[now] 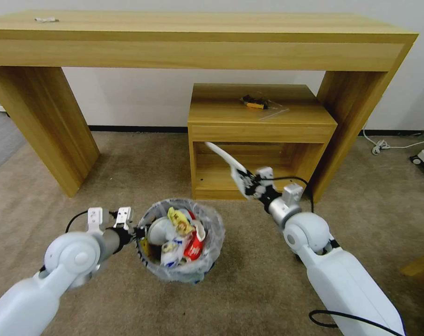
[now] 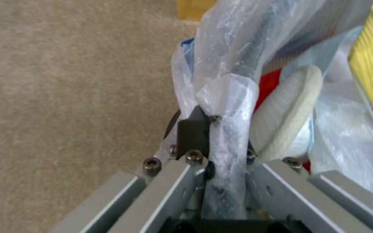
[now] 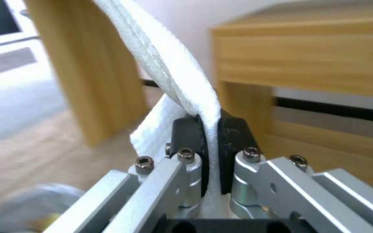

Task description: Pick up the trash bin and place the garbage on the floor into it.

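Head view
Bin [image 1: 181, 242]: on the tan floor [image 1: 249, 289] before the small wooden cabinet [image 1: 260, 135], lined with a clear bag and heaped with litter: yellow wrapper, red wrapper, white pieces.
Left gripper [image 1: 138, 232]: at the bin's left rim, touching it.
Right gripper [image 1: 247, 183]: raised in front of the cabinet's open shelf, to the right of and beyond the bin, holding a white slipper [image 1: 226, 160] that sticks up and to the left.
Desk [image 1: 198, 42]: long and wooden, spanning the back above the cabinet.

Left wrist view
Left gripper [image 2: 214, 129]: jaws pinching the bin's bag-covered rim [image 2: 227, 94].
Inside the bin: a white slipper [image 2: 288, 113], red litter, a yellow wrapper.

Right wrist view
Right gripper [image 3: 210, 129]: jaws pressed onto the slipper's [image 3: 165, 61] edge; its white fabric rises away from them.
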